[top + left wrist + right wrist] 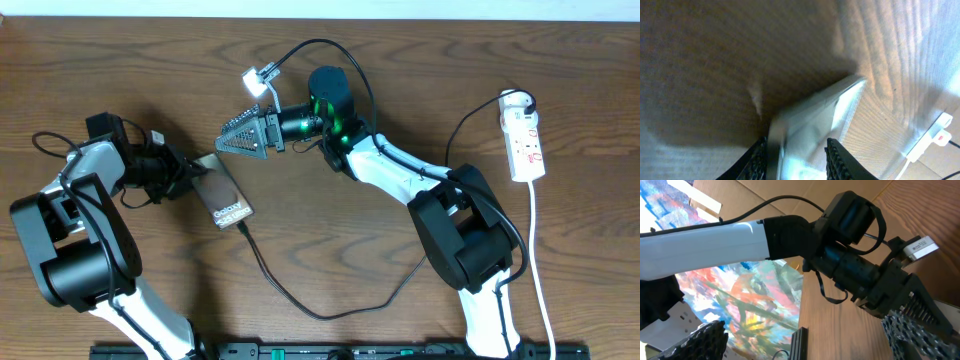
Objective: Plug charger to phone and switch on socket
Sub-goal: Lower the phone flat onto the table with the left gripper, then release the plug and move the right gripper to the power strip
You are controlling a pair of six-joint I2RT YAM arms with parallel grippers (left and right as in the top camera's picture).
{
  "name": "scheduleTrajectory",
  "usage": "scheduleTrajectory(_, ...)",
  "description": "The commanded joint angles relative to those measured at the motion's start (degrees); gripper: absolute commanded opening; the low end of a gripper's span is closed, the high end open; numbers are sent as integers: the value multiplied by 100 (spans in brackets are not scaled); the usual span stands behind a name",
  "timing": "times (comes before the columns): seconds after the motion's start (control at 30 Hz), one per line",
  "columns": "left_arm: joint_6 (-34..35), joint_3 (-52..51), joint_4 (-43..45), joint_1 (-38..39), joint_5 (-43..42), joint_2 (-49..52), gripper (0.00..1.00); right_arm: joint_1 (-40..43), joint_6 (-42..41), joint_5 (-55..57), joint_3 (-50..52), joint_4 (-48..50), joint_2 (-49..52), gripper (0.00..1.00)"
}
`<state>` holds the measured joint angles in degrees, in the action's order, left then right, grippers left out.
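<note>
The phone (226, 197) lies face up on the wooden table at centre left, white lettering showing. The charger (300, 300), a thin black cable, meets the phone's near corner and loops across the table toward the socket (525, 135), a white strip at the far right. My left gripper (190, 172) straddles the phone's far end. In the left wrist view the phone (812, 125) stands between the fingers of my left gripper (797, 146), with a gap beside the right finger. My right gripper (245, 135) hovers wide open behind the phone, with nothing between its fingers.
The socket's white cord (540, 260) runs down the right side to the front edge. A black rail (330, 351) lines the table's front edge. The right wrist view shows my left arm (705, 242) and the table's edge.
</note>
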<state>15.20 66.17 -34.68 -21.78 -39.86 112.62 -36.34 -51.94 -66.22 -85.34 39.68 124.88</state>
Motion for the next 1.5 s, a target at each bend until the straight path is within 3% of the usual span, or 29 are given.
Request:
scheduleTrajectory(0.0, -9, -33, -262, 22, 717, 26, 41, 24, 76, -59, -98, -2, -50, 99)
scheduleTrajectory(0.23, -7, -33, -787, 22, 1453, 26, 55, 24, 76, -59, -101, -2, -50, 99)
scheduleTrajectory(0.5, -9, -20, -966, 22, 1554, -164, 57, 24, 44, -258, -98, -9, -50, 99)
scheduleTrajectory(0.67, -223, 61, -962, 57, 1685, -1445, 57, 52, 35, -378, -101, -256, -50, 99)
scheduleTrajectory(0.87, -529, 179, -1032, 645, 1923, -3167, 73, 52, 129, 31, -101, -566, -50, 99)
scheduleTrajectory(1.17, -531, 994, -1759, 1939, 3801, -3646, 84, 398, 1185, 1231, -101, -3296, -50, 99)
scheduleTrajectory(1.33, -529, 1058, -1751, 1961, 3818, -3646, 85, 769, 1309, 1545, -101, -4127, -74, 99)
scheduleTrajectory(1.47, -529, 1058, -1705, 1961, 3818, -3646, 86, 1040, 1989, 2944, -188, -5858, -420, 99)
